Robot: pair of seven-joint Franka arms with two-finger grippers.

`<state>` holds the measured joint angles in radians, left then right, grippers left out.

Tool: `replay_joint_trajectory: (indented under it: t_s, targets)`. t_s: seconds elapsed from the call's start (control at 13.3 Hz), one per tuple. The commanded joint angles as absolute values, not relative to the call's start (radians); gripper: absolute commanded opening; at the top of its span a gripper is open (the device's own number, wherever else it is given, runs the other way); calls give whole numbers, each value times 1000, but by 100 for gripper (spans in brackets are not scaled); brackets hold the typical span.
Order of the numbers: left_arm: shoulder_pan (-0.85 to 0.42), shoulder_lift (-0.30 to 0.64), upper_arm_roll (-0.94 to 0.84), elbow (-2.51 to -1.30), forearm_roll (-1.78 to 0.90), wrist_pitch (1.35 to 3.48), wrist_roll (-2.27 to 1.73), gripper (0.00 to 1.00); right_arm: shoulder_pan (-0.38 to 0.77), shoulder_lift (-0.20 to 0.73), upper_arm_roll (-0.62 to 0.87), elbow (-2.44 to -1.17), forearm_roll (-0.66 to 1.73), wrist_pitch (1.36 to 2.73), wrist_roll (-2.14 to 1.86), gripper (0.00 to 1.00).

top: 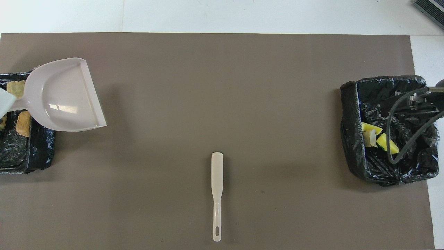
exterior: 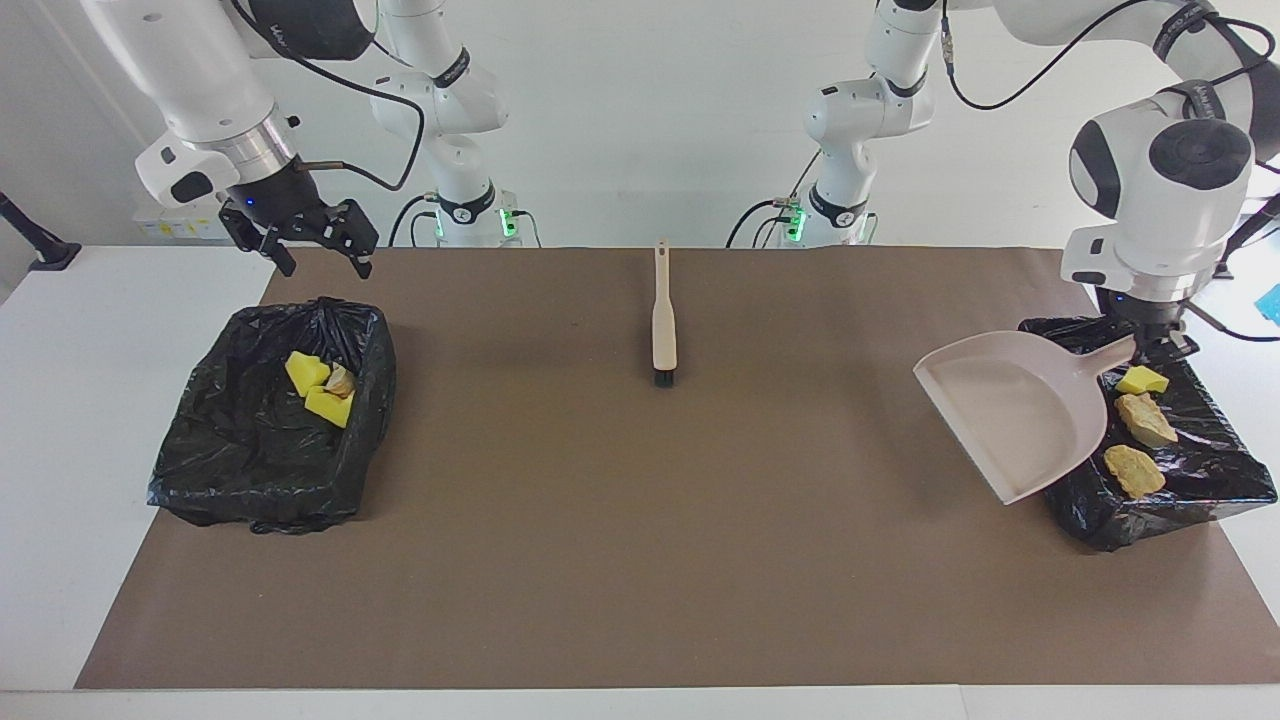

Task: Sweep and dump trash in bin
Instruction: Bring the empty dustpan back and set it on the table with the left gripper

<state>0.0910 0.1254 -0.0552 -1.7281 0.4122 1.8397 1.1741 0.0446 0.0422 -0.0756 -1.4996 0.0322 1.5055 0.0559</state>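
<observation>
The left gripper [exterior: 1152,345] pinches the handle of the empty dustpan [exterior: 1010,410], held over a bin [exterior: 1215,475] where trash [exterior: 1143,418] lies just beside the pan. The right gripper [exterior: 318,250], fingers spread, hangs above the other bin [exterior: 240,460], more trash [exterior: 318,388] below it

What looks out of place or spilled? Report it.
Nothing stands out. No trash lies on the mat; it all sits in the two bins. The brush lies flat, and the left gripper holds the empty dustpan tilted above one bin's edge.
</observation>
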Motion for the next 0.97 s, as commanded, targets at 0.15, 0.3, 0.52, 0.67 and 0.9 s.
replay_joint_trajectory:
  t_s: [0.15,0.3,0.52,0.67,0.9]
  targets:
    - [-27,139,-38,-1790,255,1844,681,0,31,34,-64,-1502,32,1506,38,100]
    - [-86,178,-38,-1786,191,1873,455,0,31,34,-64,-1502,32,1508,38,100]
    - [-155,224,-38,-1769,92,1943,258,0,31,34,-64,-1502,32,1506,40,100]
    - [-205,276,-38,-1720,29,1960,178,0,31,34,-64,-1502,32,1508,38,100]
    - [-326,363,-37,-1625,20,1960,-76,0,31,34,-64,-1502,32,1506,40,100]
